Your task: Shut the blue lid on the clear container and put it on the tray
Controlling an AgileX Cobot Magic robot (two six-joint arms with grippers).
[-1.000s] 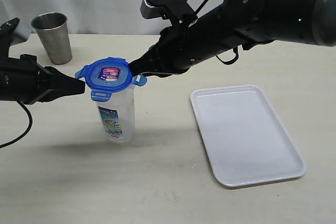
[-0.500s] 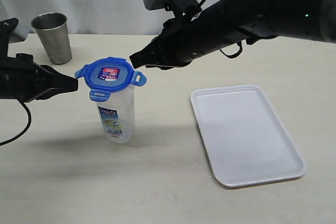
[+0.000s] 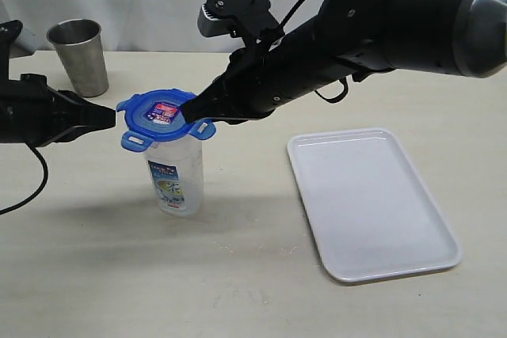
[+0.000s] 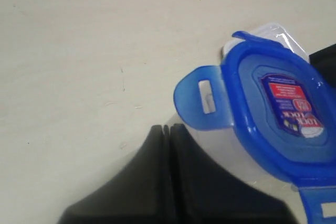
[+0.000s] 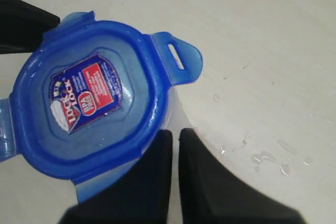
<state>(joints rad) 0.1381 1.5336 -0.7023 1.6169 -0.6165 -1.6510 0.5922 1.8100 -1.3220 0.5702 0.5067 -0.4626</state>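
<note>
Exterior view, contents listed from the grippers outward.

1. Left gripper (image 3: 112,119): black, pointing in from the left at lid height. In the left wrist view (image 4: 168,128) its jaws are pressed together with nothing between them. The tip lies just beside one flap (image 4: 202,98) of the lid; contact cannot be told.

2. Right gripper (image 3: 190,108): black, on a long dark arm reaching across from the right. In the right wrist view (image 5: 173,132) the jaws are drawn to a thin slit and hold nothing. The tips lie against the lid's rim.

3. Blue lid (image 3: 162,115): translucent, seated on top of the container, between the two gripper tips. Its flaps stand out sideways, not folded down. Sticker (image 5: 84,93) on top, red, white and blue.

4. Clear container (image 3: 176,172): tall, upright on the table (image 3: 238,275), left of centre, printed label (image 3: 168,184) on its side.

5. Tray (image 3: 372,203): white, flat, low rim, on the table to the right, well apart from the container, with nothing on it.

6. Steel cup (image 3: 79,57): grey, upright, far left at the back.
</note>
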